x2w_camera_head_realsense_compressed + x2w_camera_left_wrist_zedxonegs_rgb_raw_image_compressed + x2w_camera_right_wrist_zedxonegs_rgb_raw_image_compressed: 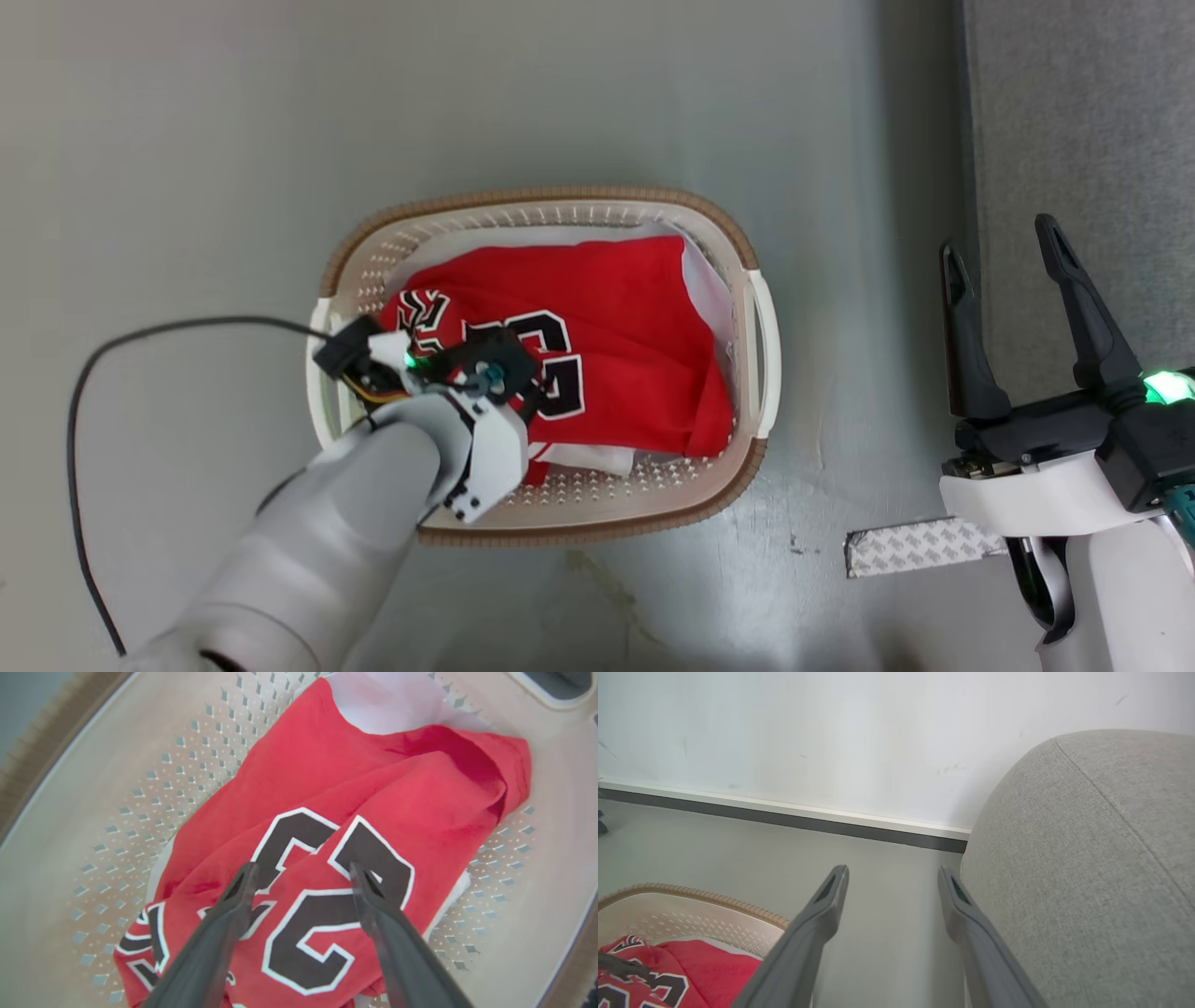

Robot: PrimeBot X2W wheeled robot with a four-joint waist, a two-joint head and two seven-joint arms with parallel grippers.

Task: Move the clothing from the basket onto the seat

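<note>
While the right gripper [999, 238] stands open, the left gripper [303, 870] gapes above the "23" on the clothing [373, 788].

A plain, home-like living room: a grey fabric sofa [1087, 858] with rounded edges, a laundry basket [523, 198] of red clothing [635, 317] on a smooth grey floor [187, 140], and a bare white wall [831, 732] with a skirting board [784, 809].
</note>
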